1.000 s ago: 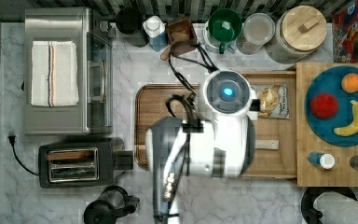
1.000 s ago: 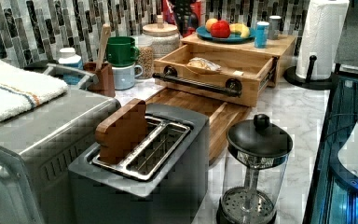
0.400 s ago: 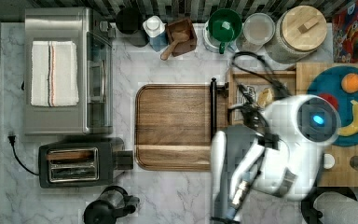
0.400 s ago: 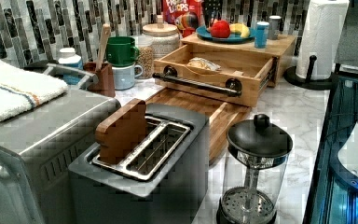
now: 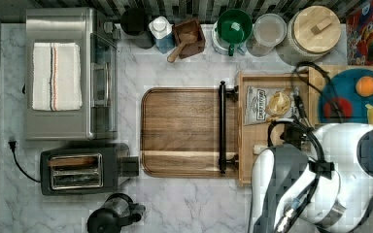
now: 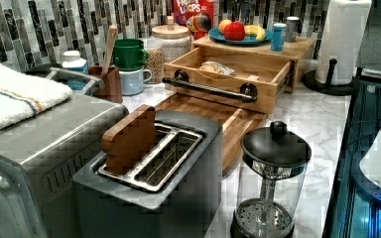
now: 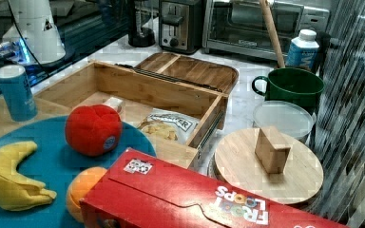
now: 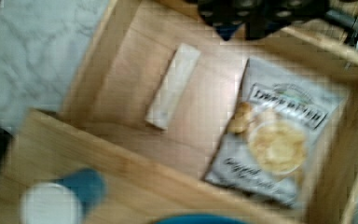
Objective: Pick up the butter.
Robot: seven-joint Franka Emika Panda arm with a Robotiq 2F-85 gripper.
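Marble counter carries one open wooden drawer (image 8: 121,60) holding one butter stick (image 8: 172,86) near its side wall and one chip bag (image 8: 275,140) beside it, apart. Whether the gripper's jaws are open cannot be told.

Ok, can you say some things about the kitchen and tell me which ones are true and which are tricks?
1. The butter lies inside the open wooden drawer. True.
2. The butter sits on top of the chip bag. False: it lies beside the bag, on the drawer's bare floor.
3. A striped towel lies on top of the toaster oven. True.
4. The green mug stands on the wooden board. False: it stands on another mug at the back, near the jars.
5. The blue plate holds a banana and a red apple. True.
6. The drawer is shut. False: it is pulled open.
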